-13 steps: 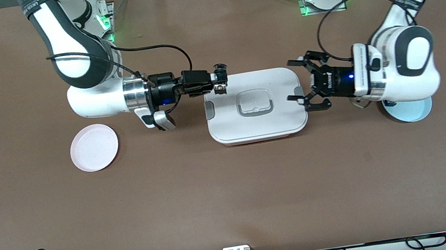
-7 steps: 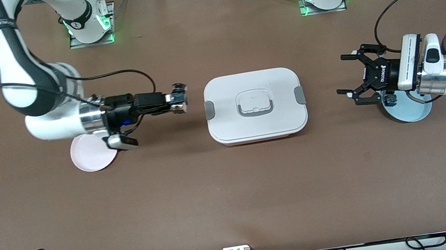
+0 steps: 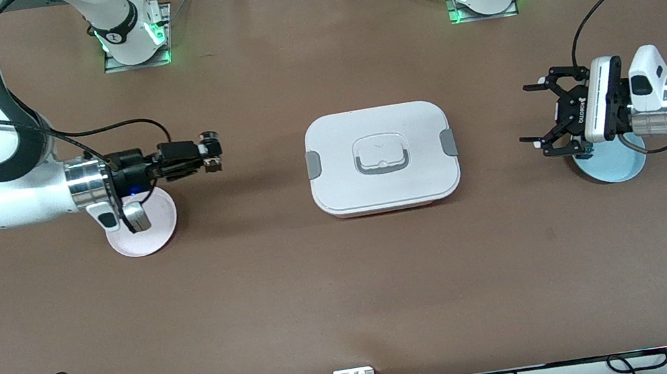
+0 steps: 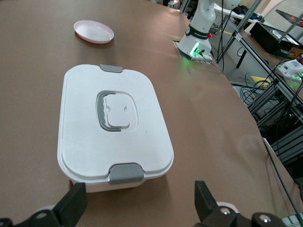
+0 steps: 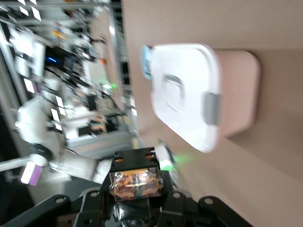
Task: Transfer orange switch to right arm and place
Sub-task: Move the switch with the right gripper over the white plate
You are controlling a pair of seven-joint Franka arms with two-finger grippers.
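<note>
Front view: the right gripper [image 3: 213, 152] hangs over bare brown bench [image 3: 350, 291] between the pink plate [image 3: 143, 229] and the white lidded box [image 3: 381, 157]. Its jaws are clenched on the orange switch [image 3: 211, 161], a tiny dark part held at the fingertips above the bench surface. The right arm [image 3: 13, 191] reaches out from its base at the top of the view, and its wrist is over the pink plate's edge. The white lidded box sits in the middle of the bench, with grey latches at both ends and a grey handle in its lid. At the left arm's end of the bench, the left gripper [image 3: 535, 115] hovers with its jaws spread wide and nothing between them, high over the bench, its fingers to the left of a light blue plate [image 3: 613, 166], which the wrist partly covers.

Left wrist view: the two black fingertips [image 4: 71, 208] of the left gripper stand far apart at the frame's edge, empty. The white lidded box [image 4: 113, 127] lies ahead on the bench, and the pink plate [image 4: 93, 31] is well apart from it, toward the right arm's end.

Right wrist view: the picture is blurred. The orange switch [image 5: 135, 182] shows as an orange-tan block gripped between the black jaws, close to the camera. The white lidded box [image 5: 189, 94] lies on the bench past it.
</note>
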